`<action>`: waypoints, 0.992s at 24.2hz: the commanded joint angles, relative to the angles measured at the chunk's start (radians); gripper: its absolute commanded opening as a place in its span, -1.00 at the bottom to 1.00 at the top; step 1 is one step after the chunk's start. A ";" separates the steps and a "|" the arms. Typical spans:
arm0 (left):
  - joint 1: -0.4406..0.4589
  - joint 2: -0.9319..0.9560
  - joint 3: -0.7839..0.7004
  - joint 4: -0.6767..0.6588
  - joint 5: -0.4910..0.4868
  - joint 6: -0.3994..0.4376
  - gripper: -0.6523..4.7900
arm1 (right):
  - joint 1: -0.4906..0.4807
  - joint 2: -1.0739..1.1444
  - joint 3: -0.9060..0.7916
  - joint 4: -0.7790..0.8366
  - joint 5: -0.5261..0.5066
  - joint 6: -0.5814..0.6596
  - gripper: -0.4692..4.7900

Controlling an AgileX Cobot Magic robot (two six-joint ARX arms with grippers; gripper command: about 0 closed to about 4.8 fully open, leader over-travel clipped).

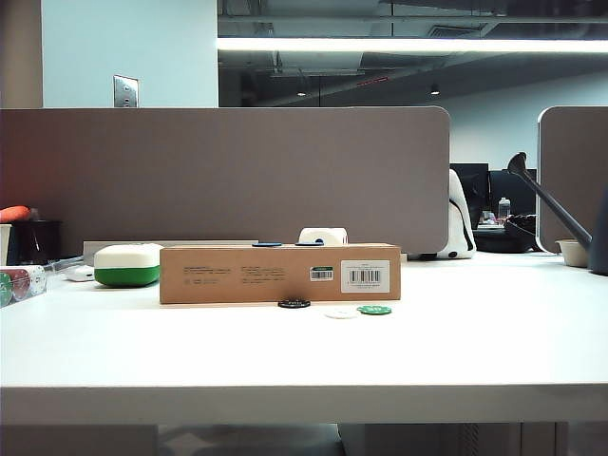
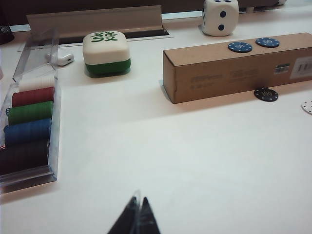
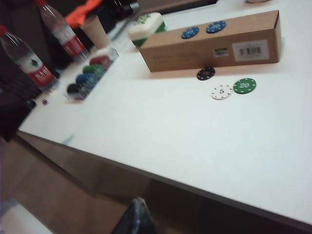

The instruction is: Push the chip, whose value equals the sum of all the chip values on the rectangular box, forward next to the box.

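Observation:
The rectangular box point(image 1: 280, 274) lies lengthwise on the white table, brown with a barcode label. Two dark blue chips point(image 2: 240, 47) point(image 2: 267, 42) rest on its top. The black chip point(image 1: 294, 303) lies flat on the table close to the box's front face, also seen from the wrists point(image 2: 266, 94) point(image 3: 205, 73). My left gripper point(image 2: 137, 202) is shut and empty over bare table, well short of the box and to its left. My right gripper point(image 3: 139, 202) is shut and empty, in front of the table's front edge. Neither gripper shows in the exterior view.
A white chip point(image 3: 222, 91) and a green chip point(image 3: 244, 86) lie just in front of the box, right of the black chip. A green-and-white mahjong block point(image 2: 107, 53), a big die point(image 2: 220, 16) and a clear chip tray point(image 2: 29, 126) stand to the left. Two bottles point(image 3: 29, 61) stand beyond the tray.

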 commanded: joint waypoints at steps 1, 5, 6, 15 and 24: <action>-0.001 0.000 0.002 0.013 -0.003 0.000 -0.78 | -0.001 -0.060 -0.037 0.054 0.002 0.000 -0.84; -0.002 0.000 0.002 0.013 -0.003 0.000 -0.78 | -0.001 -0.084 -0.070 0.054 0.001 -0.022 -0.84; -0.002 0.000 0.002 0.013 -0.003 0.000 -0.78 | -0.001 -0.084 -0.072 0.056 0.001 -0.021 -0.84; -0.002 0.000 0.003 0.013 -0.003 0.000 -0.78 | -0.001 -0.084 -0.075 0.098 -0.002 -0.022 -0.83; -0.002 0.000 0.003 0.013 -0.003 0.000 -0.78 | -0.001 -0.084 -0.075 0.098 -0.002 -0.021 -0.83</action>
